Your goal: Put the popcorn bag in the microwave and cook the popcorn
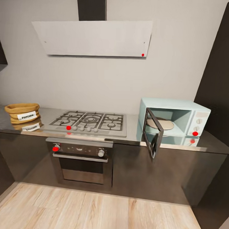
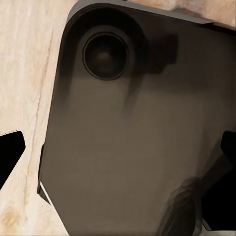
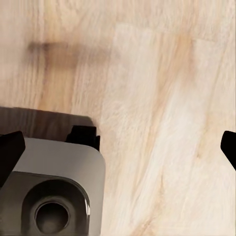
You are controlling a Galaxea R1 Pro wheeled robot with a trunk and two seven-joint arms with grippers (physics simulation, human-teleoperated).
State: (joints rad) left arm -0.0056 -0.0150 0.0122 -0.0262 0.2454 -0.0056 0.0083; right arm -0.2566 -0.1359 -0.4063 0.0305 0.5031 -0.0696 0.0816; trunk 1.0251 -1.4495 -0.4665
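The popcorn bag point(image 1: 22, 112), a squat tan sack with a white POPCORN label, sits at the left end of the grey countertop point(image 1: 132, 130). The mint-blue microwave point(image 1: 197, 112) stands at the right end, its dark glass door point(image 1: 153, 133) swung open toward me and a pale round plate point(image 1: 160, 123) inside. In the left wrist view my left gripper point(image 2: 118, 152) is open over the robot's dark base point(image 2: 123, 137). In the right wrist view my right gripper point(image 3: 119, 150) is open too, above the wood floor point(image 3: 157, 98). Nothing lies between either pair of fingers.
A steel gas hob point(image 1: 89, 122) lies between the bag and the microwave, with a black-and-steel oven point(image 1: 81, 159) under it and a white slanted hood point(image 1: 94, 38) above. Dark cabinets point(image 1: 215, 65) rise at the right. Light wood floor point(image 1: 91, 209) stretches in front of the counter.
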